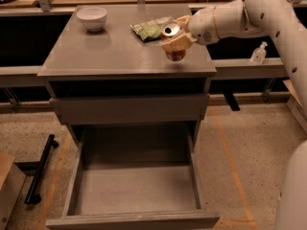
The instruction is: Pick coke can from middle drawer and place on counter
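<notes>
The coke can, red with a silver top, is tilted in my gripper, which is shut on it over the right part of the grey counter. The can's red base hangs just above or at the counter surface; I cannot tell if it touches. My white arm reaches in from the upper right. Below, the pulled-out drawer stands open and holds nothing.
A green snack bag lies just left of the can. A white bowl stands at the counter's back left. A shut drawer front sits above the open tray. A black bar lies on the floor at left. A clear bottle stands at right.
</notes>
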You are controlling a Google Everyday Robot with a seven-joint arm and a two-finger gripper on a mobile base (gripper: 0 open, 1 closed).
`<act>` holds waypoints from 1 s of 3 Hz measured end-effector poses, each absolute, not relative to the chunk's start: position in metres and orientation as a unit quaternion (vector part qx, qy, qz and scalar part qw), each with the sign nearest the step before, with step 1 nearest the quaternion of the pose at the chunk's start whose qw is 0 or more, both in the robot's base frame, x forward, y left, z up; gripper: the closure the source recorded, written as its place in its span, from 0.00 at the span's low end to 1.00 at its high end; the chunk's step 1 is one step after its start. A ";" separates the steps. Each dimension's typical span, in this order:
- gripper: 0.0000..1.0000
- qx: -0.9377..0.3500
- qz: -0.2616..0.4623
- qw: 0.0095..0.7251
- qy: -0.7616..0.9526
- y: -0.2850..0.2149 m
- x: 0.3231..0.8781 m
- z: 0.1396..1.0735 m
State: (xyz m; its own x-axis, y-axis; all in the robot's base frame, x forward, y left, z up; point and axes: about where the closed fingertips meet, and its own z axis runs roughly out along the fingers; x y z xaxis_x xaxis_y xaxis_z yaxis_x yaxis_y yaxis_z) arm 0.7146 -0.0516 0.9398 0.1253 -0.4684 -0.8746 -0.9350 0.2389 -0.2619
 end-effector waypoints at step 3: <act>0.36 -0.529 0.279 0.510 0.618 -0.059 0.779 0.920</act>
State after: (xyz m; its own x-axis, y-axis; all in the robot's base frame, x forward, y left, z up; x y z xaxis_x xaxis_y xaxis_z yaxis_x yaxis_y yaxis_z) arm 0.7795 -0.0593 0.9199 0.0807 -0.3694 -0.9257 -0.9384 0.2849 -0.1955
